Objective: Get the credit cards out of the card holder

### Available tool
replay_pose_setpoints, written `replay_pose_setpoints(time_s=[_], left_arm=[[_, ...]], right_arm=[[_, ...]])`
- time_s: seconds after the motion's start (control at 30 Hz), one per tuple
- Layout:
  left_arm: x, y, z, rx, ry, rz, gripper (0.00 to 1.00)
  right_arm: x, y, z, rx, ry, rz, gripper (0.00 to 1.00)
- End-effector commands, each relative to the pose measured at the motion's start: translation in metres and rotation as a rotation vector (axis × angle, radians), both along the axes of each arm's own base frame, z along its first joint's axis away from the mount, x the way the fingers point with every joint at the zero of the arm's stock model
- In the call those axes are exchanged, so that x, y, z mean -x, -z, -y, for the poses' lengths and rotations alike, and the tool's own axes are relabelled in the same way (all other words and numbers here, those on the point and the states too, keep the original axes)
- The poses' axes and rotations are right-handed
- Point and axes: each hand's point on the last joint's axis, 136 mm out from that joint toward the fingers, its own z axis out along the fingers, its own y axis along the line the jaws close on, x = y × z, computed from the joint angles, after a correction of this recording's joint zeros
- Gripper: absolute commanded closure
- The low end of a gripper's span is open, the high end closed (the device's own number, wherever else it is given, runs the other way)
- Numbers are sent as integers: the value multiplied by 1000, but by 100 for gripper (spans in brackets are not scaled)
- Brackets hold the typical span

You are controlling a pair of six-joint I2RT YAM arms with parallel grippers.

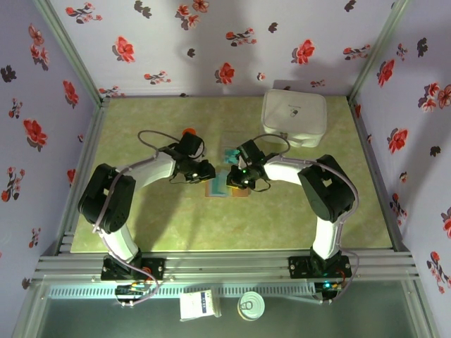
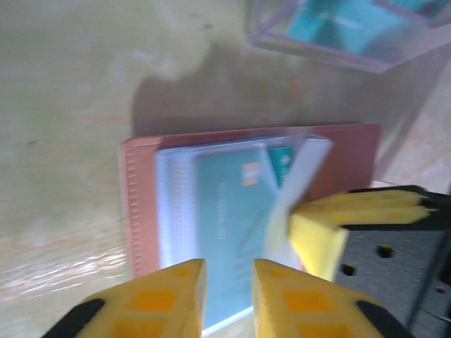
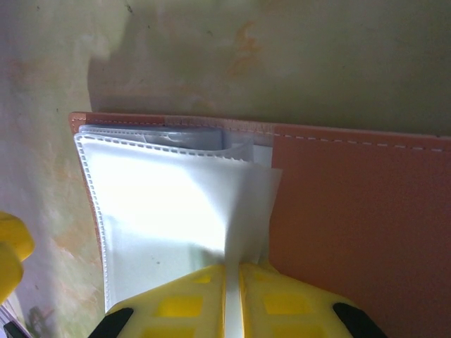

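The brown card holder (image 1: 224, 187) lies open on the table between the two arms. In the left wrist view its brown cover (image 2: 137, 211) frames clear sleeves, and a teal credit card (image 2: 225, 204) sits inside one sleeve. My left gripper (image 2: 229, 264) hovers open just above that card, with nothing between its fingers. My right gripper (image 3: 232, 267) is shut on a clear sleeve page (image 3: 246, 204) and lifts it off the holder's brown panel (image 3: 352, 204). Its yellow fingers (image 2: 324, 225) show at the holder's right side.
A clear plastic tray (image 2: 338, 32) holding teal cards stands just beyond the holder. A large white rounded box (image 1: 294, 117) sits at the back right, and a small red object (image 1: 187, 132) lies behind the left gripper (image 1: 204, 171). Patterned walls enclose the table.
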Motion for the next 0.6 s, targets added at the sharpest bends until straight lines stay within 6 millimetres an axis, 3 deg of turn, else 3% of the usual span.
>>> replay_pose_setpoints(time_s=[0.0, 0.33, 0.57], left_arm=[[-3, -6, 17, 63, 11, -14, 72], [-3, 13, 27, 61, 29, -56, 68], [-2, 11, 37, 94, 37, -57, 71]], right_arm=[[2, -5, 3, -17, 11, -5, 85], [2, -5, -1, -46, 14, -9, 85], [2, -10, -3, -66, 12, -6, 85]])
